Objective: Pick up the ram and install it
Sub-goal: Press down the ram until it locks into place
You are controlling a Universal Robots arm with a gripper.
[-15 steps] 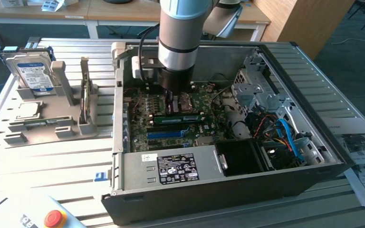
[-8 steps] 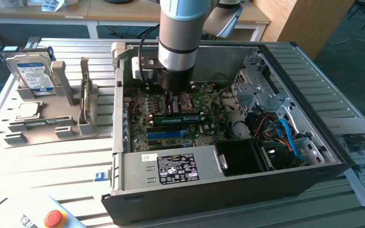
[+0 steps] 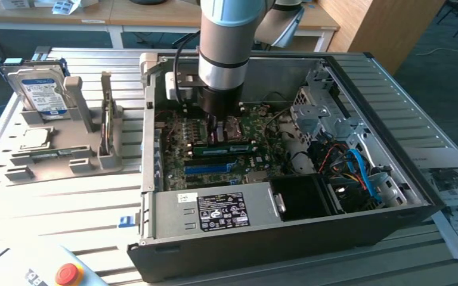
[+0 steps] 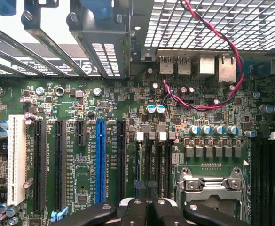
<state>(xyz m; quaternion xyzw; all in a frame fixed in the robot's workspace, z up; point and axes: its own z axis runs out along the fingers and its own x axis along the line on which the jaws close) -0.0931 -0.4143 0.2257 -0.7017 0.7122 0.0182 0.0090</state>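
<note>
1. My gripper (image 3: 222, 130) has its fingers (image 4: 133, 207) squeezed shut
2. The ram (image 3: 225, 147) sits right under them, on the motherboard (image 4: 104, 99)
3. It lies longways along its slot, between the exterior view's left and right
4. It is not pinched; whether it is pressed, I cannot tell

A robotics lab or test workshop. An open PC case (image 3: 293, 196) lies on a slotted aluminium table (image 3: 70, 208), its motherboard (image 4: 128, 141) bare. At the exterior view's left a grey holder (image 3: 70, 152) keeps loose parts (a hard drive (image 3: 42, 92) among them). A red stop button (image 3: 69, 274) sits at the near left corner, printed sheets (image 3: 452, 190) lie at the right, and wooden desks (image 3: 133, 15) stand far behind.
</note>
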